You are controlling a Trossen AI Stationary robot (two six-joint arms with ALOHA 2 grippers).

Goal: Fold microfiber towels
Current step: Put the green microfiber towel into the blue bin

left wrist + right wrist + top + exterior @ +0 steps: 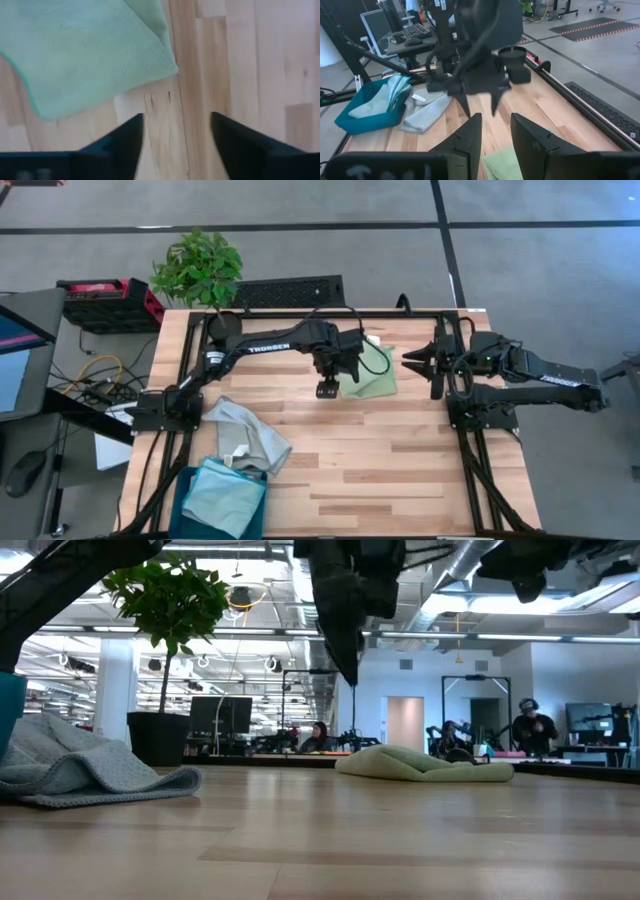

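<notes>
We see the left gripper [327, 389] hanging above the bare wooden table [400, 460], just beside the near edge of the folded light green microfiber towel [370, 372]. Its two dark fingers [125, 142] stand spread with plain wood showing between them, and they hold nothing; the green towel's corner lies just ahead of them, not touching. From the low view the fingers hang clear of the tabletop.

The right gripper [418, 360] waits at the far right part of the table, pointing toward the green towel, well apart from it. Its fingers [470, 137] stand partly apart with a gap between them and nothing is pinched there.

We count one green towel, lying as a low soft mound at the far middle of the table. One pale grey microfiber towel [245, 435] lies rumpled at the near left of the table, touching the rigid dark teal bin [188, 505]. One light blue microfiber towel [225, 498] lies in that bin. A leafy potted plant [198, 270] stands on the far left part of the table.
</notes>
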